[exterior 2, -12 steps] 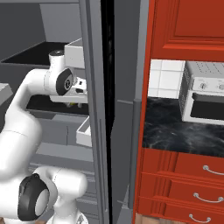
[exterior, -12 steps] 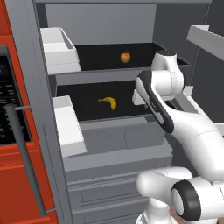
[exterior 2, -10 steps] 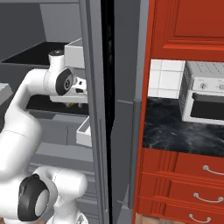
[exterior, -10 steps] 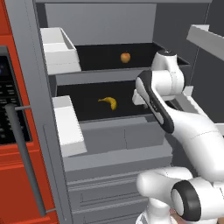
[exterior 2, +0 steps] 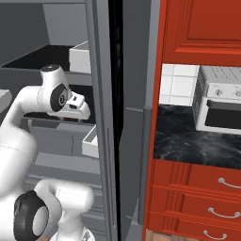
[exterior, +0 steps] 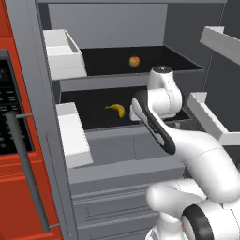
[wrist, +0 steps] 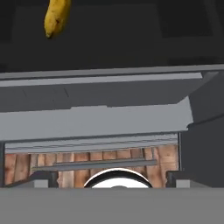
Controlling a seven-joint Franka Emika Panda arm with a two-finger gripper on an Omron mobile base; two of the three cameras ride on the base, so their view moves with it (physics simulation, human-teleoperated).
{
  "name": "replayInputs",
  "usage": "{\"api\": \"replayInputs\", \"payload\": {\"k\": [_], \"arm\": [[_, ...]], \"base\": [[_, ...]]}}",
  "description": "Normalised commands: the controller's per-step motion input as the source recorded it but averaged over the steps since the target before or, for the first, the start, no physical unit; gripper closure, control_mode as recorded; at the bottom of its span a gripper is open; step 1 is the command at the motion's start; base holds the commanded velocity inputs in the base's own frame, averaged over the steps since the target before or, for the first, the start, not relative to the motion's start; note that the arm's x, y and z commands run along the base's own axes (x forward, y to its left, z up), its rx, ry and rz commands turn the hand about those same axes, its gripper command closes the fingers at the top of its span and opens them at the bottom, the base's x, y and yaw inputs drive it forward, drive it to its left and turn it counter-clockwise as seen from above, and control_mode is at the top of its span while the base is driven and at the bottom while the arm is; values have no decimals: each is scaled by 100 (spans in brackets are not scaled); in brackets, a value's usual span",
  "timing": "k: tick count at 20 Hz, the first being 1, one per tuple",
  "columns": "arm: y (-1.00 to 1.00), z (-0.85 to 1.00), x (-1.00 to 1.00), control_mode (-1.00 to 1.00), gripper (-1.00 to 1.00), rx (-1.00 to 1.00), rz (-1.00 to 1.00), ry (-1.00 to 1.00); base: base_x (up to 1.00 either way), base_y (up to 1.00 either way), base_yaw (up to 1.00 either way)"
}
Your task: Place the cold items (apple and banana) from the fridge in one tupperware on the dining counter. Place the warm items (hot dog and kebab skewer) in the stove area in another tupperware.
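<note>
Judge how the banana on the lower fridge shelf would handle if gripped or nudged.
The banana lies flat on its curved side, so it would likely pivot or slide rather than roll. It looks slim, probably light. Its skin looks smooth, so the open gripper might slip unless closed across the middle.

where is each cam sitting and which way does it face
Left base view: behind the arm's left, facing the open fridge; apple above, banana below, white arm lower right.
Right base view: behind its right, facing the fridge edge, red cabinets, toaster oven; arm lower left.
Hand view: on the hand, looking down the shelf front; banana.
Shared: banana, fridge shelves.
</note>
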Motion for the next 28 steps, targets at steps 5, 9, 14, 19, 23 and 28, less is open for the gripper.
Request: {"api": "replayInputs", "payload": {"k": [5, 9, 14, 19, 23, 28], "arm": [[51, -4, 66, -100, -100, 0, -21, 13], [21, -1, 41, -100, -100, 0, -7, -1], [10, -22, 37, -100, -100, -3, 0, -5], [2, -22, 33, -100, -100, -2, 0, -9], [0, -13, 36, -100, -100, 0, 0, -8], [0, -12, 42, -100, -100, 0, 0, -5]], "base": [[0, 0, 0], [0, 0, 0], [0, 0, 0], [0, 0, 0], [0, 0, 0], [0, 0, 0]]}}
